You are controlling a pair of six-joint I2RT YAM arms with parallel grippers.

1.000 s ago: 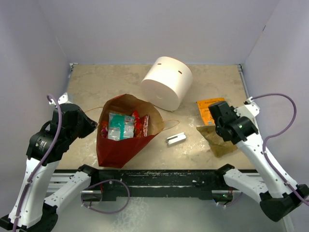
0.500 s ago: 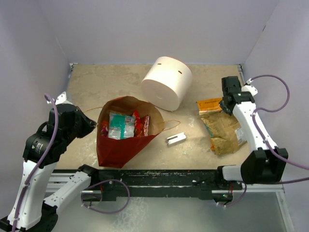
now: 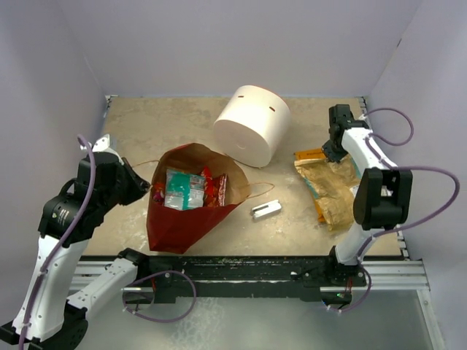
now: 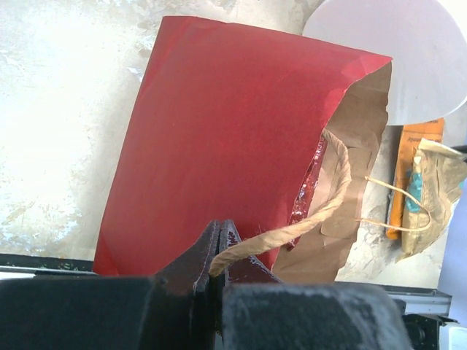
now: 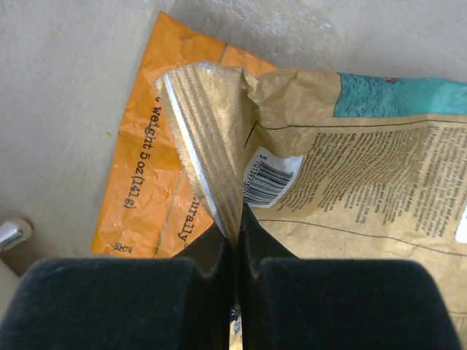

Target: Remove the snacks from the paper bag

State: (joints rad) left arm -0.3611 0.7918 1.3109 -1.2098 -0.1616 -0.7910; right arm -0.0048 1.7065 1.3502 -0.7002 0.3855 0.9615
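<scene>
Top external: paper bag (image 3: 175,219) lies left of centre near the counter's (image 3: 160,124) front edge, snacks (image 3: 186,188) inside. Left gripper (image 4: 219,233) clamps its twine handle (image 4: 321,215). Right gripper (image 5: 237,226) pinches the tan packet (image 5: 350,182) by the back edge, overlapping the orange packet (image 5: 139,175). I'd let go low there and hold the handle taut.

Paper bag (image 3: 175,219) 1, white cylinder (image 3: 252,124) 1, bracket (image 3: 266,209) 1, snacks (image 3: 330,187) outside bag 2.
</scene>
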